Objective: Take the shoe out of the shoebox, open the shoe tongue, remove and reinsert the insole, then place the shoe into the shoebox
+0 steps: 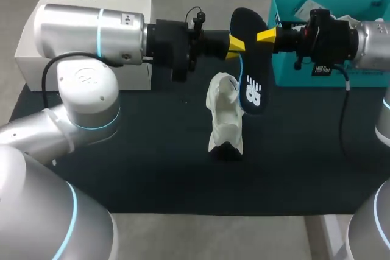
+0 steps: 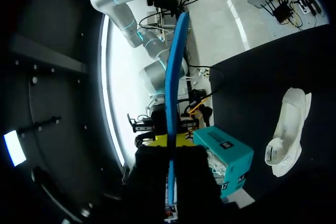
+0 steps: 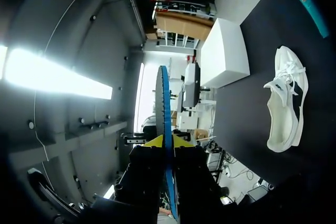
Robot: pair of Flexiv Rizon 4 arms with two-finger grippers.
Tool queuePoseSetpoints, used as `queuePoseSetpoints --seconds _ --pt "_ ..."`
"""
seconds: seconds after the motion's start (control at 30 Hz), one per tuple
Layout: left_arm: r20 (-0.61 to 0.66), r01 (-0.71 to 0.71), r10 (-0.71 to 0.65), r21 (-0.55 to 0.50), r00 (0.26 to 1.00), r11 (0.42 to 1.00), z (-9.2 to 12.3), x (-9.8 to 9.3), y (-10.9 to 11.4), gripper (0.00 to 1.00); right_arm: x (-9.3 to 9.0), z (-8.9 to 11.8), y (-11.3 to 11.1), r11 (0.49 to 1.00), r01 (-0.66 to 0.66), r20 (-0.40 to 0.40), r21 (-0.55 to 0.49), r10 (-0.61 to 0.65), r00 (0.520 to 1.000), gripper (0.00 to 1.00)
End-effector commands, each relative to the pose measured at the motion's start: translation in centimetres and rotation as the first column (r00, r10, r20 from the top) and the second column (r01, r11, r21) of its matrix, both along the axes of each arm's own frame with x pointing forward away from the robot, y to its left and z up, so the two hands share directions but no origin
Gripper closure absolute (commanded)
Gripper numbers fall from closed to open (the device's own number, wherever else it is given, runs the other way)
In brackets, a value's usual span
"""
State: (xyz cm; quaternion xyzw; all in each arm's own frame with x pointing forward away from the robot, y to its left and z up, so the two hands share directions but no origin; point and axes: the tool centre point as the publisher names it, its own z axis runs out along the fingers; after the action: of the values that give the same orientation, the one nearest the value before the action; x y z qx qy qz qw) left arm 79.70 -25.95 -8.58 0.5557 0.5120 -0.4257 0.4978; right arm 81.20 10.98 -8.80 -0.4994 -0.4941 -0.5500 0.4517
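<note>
The left pincer (image 1: 234, 44) and the right pincer (image 1: 266, 35) face each other tip to tip above the dark surface (image 1: 152, 150), with the insole (image 1: 251, 83) held between them. Each pincer is closed on the insole: the left one clamps one long edge and the right one the opposite edge. In each wrist view the insole runs edge-on between that pincer's two yellow tips, a thin blue line reaching well ahead of them. Its dark face is turned up, with the insole held roughly level.

The white shoe (image 1: 224, 117) rests on the surface below the two pincers, apart from them, with neither touching it. The teal shoebox (image 1: 286, 71) stands open behind the right pincer, under that arm's wrist. A white box (image 1: 36, 59) sits behind the left arm, well back from its pincer.
</note>
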Motion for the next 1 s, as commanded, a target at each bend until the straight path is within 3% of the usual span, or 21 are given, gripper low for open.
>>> queuePoseSetpoints --seconds 0.03,0.2,0.23,0.27,0.47,0.5,0.53,0.6,0.67,0.73,0.77,1.0 --pt "-0.002 -0.001 0.001 0.009 1.0 1.0 -0.1 -0.3 -0.7 1.0 -0.3 0.0 0.3 1.0 0.005 0.001 0.001 -0.005 1.0 1.0" --pt "0.014 -0.018 0.018 0.012 1.0 1.0 -0.1 -0.3 -0.7 0.99 -0.4 0.0 0.3 1.0 0.009 0.002 -0.001 -0.009 1.0 1.0" --pt "0.02 -0.03 0.03 0.011 0.999 0.999 -0.1 -0.2 -0.6 0.06 -0.4 0.1 0.3 1.0 0.009 0.002 -0.002 -0.009 1.0 1.0" --pt "0.02 -0.034 0.034 0.012 0.999 0.999 0.0 -0.1 -0.6 0.0 -0.4 0.1 0.4 1.0 0.01 0.003 -0.002 -0.01 1.0 1.0" --pt "0.033 -0.05 0.05 0.008 0.998 0.999 0.1 0.2 -1.0 0.0 -0.4 0.3 0.6 1.0 0.008 0.005 0.001 -0.008 1.0 1.0" --pt "0.034 -0.051 0.051 0.007 0.998 0.999 0.1 0.2 -1.0 0.11 -0.4 0.3 0.6 1.0 0.008 0.005 0.001 -0.008 1.0 1.0" --pt "0.035 -0.051 0.051 0.007 0.998 0.999 0.1 0.2 -1.0 0.15 -0.4 0.3 0.6 1.0 0.008 0.005 0.002 -0.008 1.0 1.0" --pt "0.035 -0.06 0.06 0.007 0.998 0.998 0.0 0.1 -1.1 0.44 -0.5 0.3 0.7 1.0 0.01 0.006 0.003 -0.01 1.0 1.0" --pt "0.033 -0.067 0.067 0.006 0.997 0.998 -0.2 0.2 -1.0 0.59 -0.7 0.4 0.8 1.0 0.01 0.008 0.004 -0.01 1.0 1.0" --pt "0.029 -0.073 0.073 0.007 0.997 0.997 -0.4 0.2 -1.0 0.92 -0.8 0.5 0.9 1.0 0.01 0.009 0.004 -0.01 1.0 1.0" --pt "0.029 -0.075 0.074 0.008 0.997 0.997 -0.5 0.2 -1.0 1.0 -0.9 0.5 0.9 1.0 0.01 0.01 0.005 -0.01 1.0 1.0" --pt "0.025 -0.079 0.078 0.007 0.997 0.997 -0.6 0.2 -1.0 1.0 -1.4 0.6 1.1 1.0 0.011 0.007 0.01 -0.011 1.0 1.0"
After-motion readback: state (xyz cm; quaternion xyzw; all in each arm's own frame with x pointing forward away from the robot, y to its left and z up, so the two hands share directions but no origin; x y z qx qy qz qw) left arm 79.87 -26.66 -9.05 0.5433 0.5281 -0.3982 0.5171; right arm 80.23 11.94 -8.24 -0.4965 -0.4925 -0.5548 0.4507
